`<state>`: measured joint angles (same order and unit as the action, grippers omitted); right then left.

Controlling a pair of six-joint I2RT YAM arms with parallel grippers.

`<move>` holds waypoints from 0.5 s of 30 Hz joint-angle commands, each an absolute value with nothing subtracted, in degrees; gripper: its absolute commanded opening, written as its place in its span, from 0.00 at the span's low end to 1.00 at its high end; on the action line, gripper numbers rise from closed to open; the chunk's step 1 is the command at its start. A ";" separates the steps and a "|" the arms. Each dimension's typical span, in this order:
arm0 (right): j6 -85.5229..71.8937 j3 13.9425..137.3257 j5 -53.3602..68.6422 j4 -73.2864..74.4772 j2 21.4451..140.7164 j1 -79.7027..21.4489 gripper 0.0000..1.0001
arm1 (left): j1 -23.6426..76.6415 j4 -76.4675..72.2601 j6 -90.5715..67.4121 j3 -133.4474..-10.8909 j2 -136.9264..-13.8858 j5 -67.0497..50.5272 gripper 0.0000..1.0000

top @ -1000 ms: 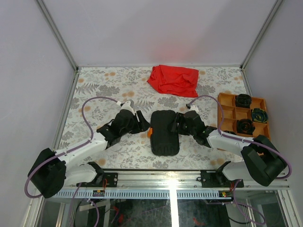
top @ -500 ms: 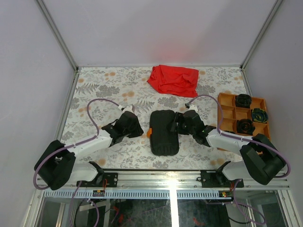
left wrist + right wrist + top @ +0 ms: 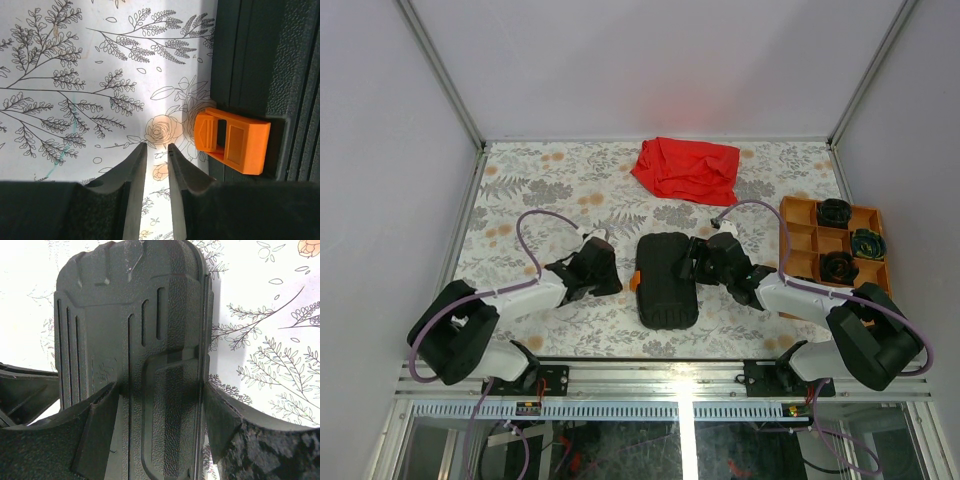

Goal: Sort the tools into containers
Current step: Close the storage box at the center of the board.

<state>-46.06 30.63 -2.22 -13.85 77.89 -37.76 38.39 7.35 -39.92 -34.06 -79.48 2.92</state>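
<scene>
The black tool case (image 3: 665,280) lies closed at the table's middle, its orange latch (image 3: 636,280) on its left side. My left gripper (image 3: 611,271) hovers just left of the latch; in the left wrist view the gripper (image 3: 156,147) is nearly shut and empty over the table, with the latch (image 3: 232,146) to its right. My right gripper (image 3: 697,259) clamps the case's right edge; in the right wrist view its fingers (image 3: 102,412) sit on both sides of the case (image 3: 150,340). The orange tray (image 3: 800,240) stands at the right. No tools show.
A red cloth (image 3: 686,167) lies crumpled at the back centre. The tray's compartments hold black round items (image 3: 838,266). Grey walls with metal frame rails enclose the flowered table (image 3: 540,190). Purple cables loop over both arms.
My left arm has drawn back toward its base, and its gripper has moved a little left, away from the case's latch. The right arm and the case have not moved.
</scene>
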 commanded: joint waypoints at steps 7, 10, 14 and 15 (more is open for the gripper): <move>-43.17 28.74 -2.99 -4.32 80.08 -38.34 0.64 | 38.48 4.14 -38.25 -38.78 -83.38 1.48 0.22; -43.12 28.68 -3.05 -4.22 79.92 -38.41 0.64 | 38.91 4.05 -38.06 -39.30 -84.40 1.49 0.22; -43.08 28.49 -3.13 -4.28 79.80 -38.41 0.64 | 39.41 3.73 -38.36 -39.45 -85.77 1.57 0.21; -43.14 28.49 -3.12 -4.33 79.80 -38.41 0.64 | 39.60 3.57 -38.40 -39.50 -86.05 1.55 0.21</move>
<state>-46.06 30.63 -2.24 -13.82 77.87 -37.76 38.87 6.15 -39.11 -38.02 -84.73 1.93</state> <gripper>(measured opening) 0.699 0.217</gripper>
